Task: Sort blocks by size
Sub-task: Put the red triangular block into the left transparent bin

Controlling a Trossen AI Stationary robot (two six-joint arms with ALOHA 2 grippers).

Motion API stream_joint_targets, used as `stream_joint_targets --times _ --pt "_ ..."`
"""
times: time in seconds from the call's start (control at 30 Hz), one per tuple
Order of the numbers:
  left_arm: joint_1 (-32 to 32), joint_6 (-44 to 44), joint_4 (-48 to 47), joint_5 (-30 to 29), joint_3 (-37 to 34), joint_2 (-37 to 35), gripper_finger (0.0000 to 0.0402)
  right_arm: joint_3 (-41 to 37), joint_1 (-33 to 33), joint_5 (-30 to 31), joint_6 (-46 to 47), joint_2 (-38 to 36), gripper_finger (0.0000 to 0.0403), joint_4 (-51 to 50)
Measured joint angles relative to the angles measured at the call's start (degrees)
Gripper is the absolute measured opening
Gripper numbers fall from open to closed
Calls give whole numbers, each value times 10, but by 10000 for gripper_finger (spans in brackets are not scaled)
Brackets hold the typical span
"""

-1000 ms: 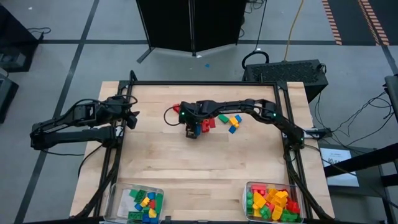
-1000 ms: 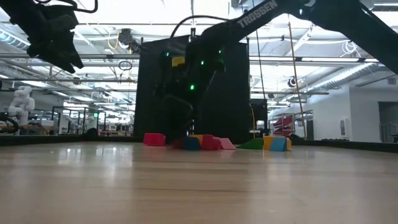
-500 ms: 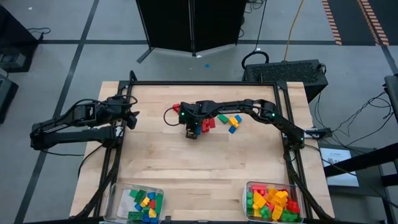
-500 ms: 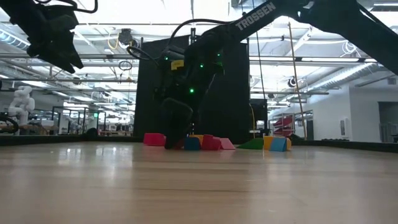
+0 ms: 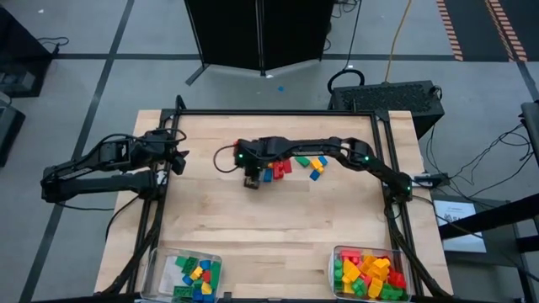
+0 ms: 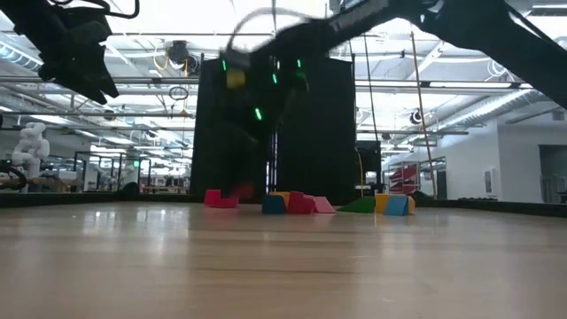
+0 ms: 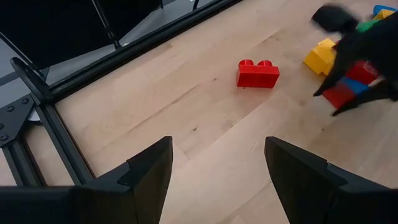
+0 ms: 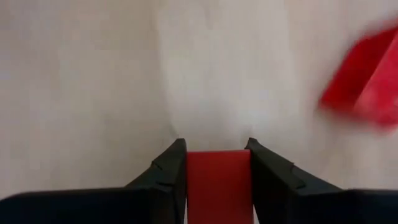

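Note:
A loose cluster of red, blue, yellow and green blocks (image 5: 295, 165) lies on the wooden table at the far middle. One red two-stud block (image 7: 257, 73) lies apart, left of the cluster. My right gripper (image 5: 250, 180) stands at the cluster's left end, pointing down, shut on a small red block (image 8: 217, 180). In the low view it is only a dark blur (image 6: 244, 133). My left gripper (image 5: 174, 156) waits open and empty over the table's left edge, its fingers (image 7: 152, 168) wide apart. My right gripper pinches the small red block by two opposite sides (image 8: 191, 177) between its two fingers. The fingers come from above, pointing down. The block fills the gap between the fingertips. Its underside is hidden, and blur keeps me from telling whether it is clear of the table.
Two clear bins stand at the table's near edge: one at the left (image 5: 160, 268) and one at the right (image 5: 333, 268), each with several mixed blocks. A black frame (image 5: 278, 114) runs along the table's far and side edges. Another red block (image 8: 364, 81) lies close to my right gripper.
My right gripper has gone a little toward the table's left edge, away from the cluster, and its arm has risen in the low view, where it is now blurred by motion. The other blocks have stayed in place.

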Motion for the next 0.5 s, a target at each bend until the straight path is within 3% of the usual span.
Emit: stream_joint_targets --times 0.2,0.5 --pt "0 0 0 0 0 0 255 105 40 3 4 -5 114 31" --pt "0 -3 0 0 0 0 255 134 162 -5 -5 -2 114 264"
